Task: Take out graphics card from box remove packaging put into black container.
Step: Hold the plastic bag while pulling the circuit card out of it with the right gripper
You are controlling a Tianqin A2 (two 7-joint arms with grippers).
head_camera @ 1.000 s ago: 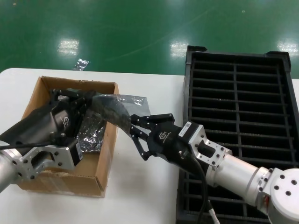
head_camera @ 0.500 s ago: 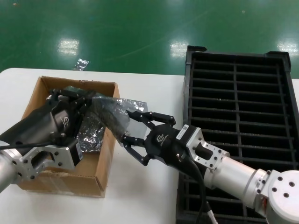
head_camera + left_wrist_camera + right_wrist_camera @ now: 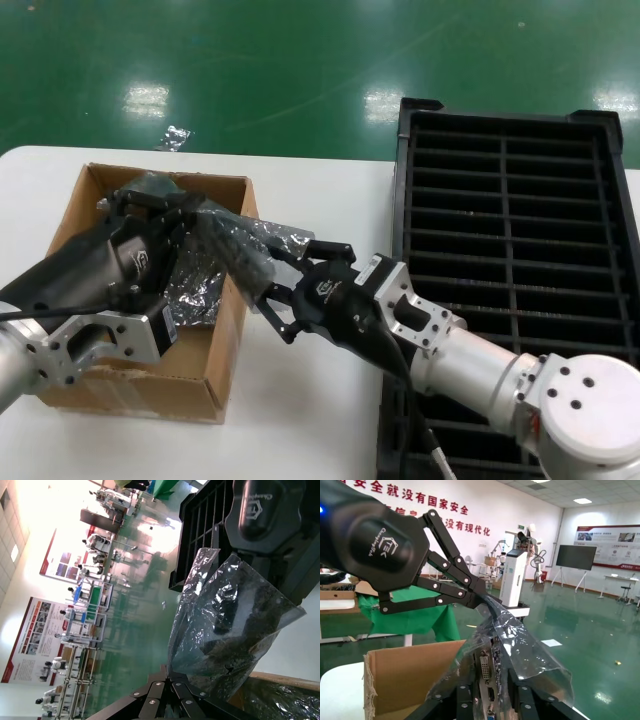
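Head view: the box (image 3: 140,385) sits on the white surface (image 3: 310,420) at the robot's left, with the black container (image 3: 520,210) just beside it to the right, its slots unfilled. The left gripper (image 3: 170,215) hangs over the box's far half, jaws clenched on one end of the packaging (image 3: 235,245), which is raised above the box's right wall. The right gripper (image 3: 268,292) reaches in from the container side, its jaws spread around the bag's free end; whether they press it cannot be told here. More crinkled plastic (image 3: 195,290) lies inside the box. A small scrap of foil (image 3: 172,137) lies on the green floor beyond the surface.

Left wrist view: the packaging (image 3: 225,625) stands out from the jaws, translucent, with a dark shape inside. The right gripper's body (image 3: 260,510) is close behind it, and the black container (image 3: 200,535) lies farther off.

Right wrist view: the left gripper (image 3: 482,592) pinches the bag's top edge. The graphics card (image 3: 486,672) is inside the packaging (image 3: 520,650), bracket with ports facing the camera, between the right jaws, which stand either side of the bag. The box (image 3: 415,677) wall is just beside it
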